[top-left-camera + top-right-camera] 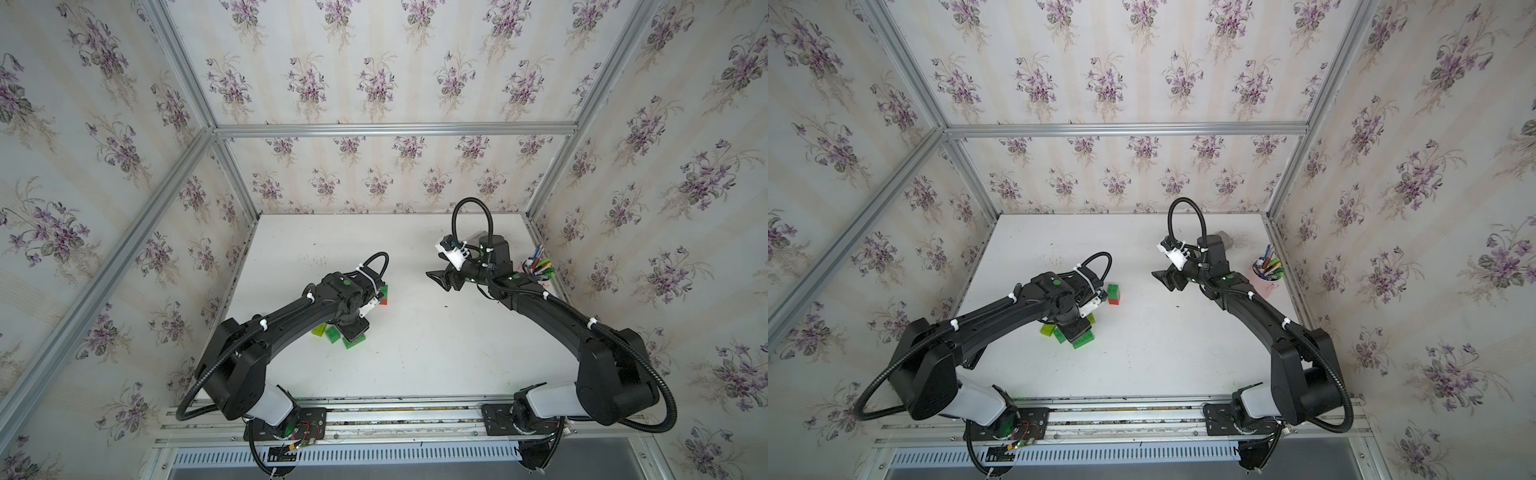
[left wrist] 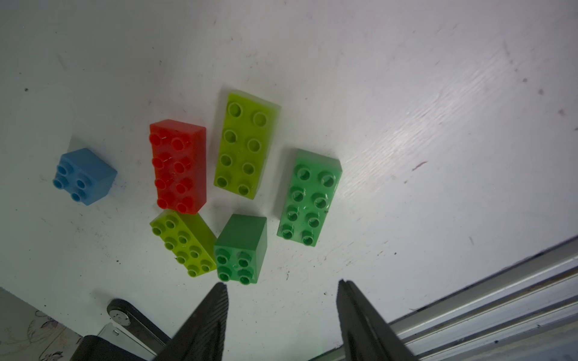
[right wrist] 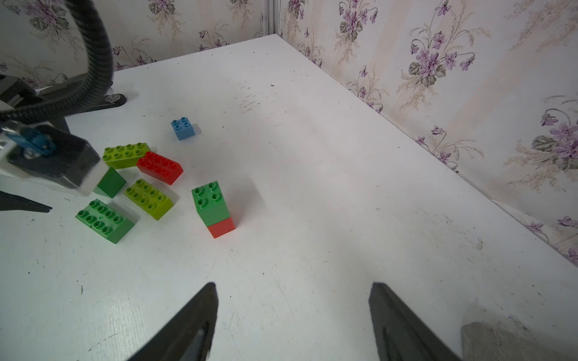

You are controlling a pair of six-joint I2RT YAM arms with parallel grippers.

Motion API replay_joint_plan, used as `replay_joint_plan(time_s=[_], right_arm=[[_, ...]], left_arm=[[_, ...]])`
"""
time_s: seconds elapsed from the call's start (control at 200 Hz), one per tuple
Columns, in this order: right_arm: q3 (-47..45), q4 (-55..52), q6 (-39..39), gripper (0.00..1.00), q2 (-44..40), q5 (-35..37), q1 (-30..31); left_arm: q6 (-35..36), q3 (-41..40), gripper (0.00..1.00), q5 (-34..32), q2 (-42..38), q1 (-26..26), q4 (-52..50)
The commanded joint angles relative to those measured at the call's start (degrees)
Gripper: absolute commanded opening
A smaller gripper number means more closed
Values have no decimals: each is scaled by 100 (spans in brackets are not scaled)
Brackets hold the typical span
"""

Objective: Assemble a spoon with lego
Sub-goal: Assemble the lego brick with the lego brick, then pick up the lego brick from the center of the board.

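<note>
No spoon is in view; the lego lies as loose bricks on the white table. In the left wrist view I see a blue square brick [image 2: 84, 176], a red oblong [image 2: 178, 167], two lime oblongs [image 2: 245, 145] [image 2: 183, 242], a green oblong [image 2: 308, 197] and a dark green square brick [image 2: 240, 250]. My left gripper [image 2: 281, 287] hangs open just beside the dark green square, with nothing between its fingers. A green square brick stacked on a red one [image 3: 214, 206] [image 1: 1113, 294] stands apart from the pile. My right gripper [image 3: 292, 286] [image 1: 1160, 277] is open and empty, well away from it.
A pink cup of pens [image 1: 1266, 270] stands by the right wall. A grey lump [image 3: 500, 340] lies behind the right arm. An aluminium frame rail [image 2: 500, 297] runs along the table's front edge close to the pile. Wallpapered walls enclose the table.
</note>
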Motion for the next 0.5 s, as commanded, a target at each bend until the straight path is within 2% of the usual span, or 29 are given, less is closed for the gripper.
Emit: replay_joint_plan(time_s=[0.0, 0.195, 0.495], right_arm=[[44, 65, -41, 79, -15, -68, 0], [104, -49, -44, 79, 10, -38, 0], [182, -183, -67, 78, 11, 20, 0]], left_arm=[[318, -77, 57, -3, 161, -7, 31], [571, -366, 56, 169, 221, -15, 613], [642, -481, 57, 403, 620, -15, 900]])
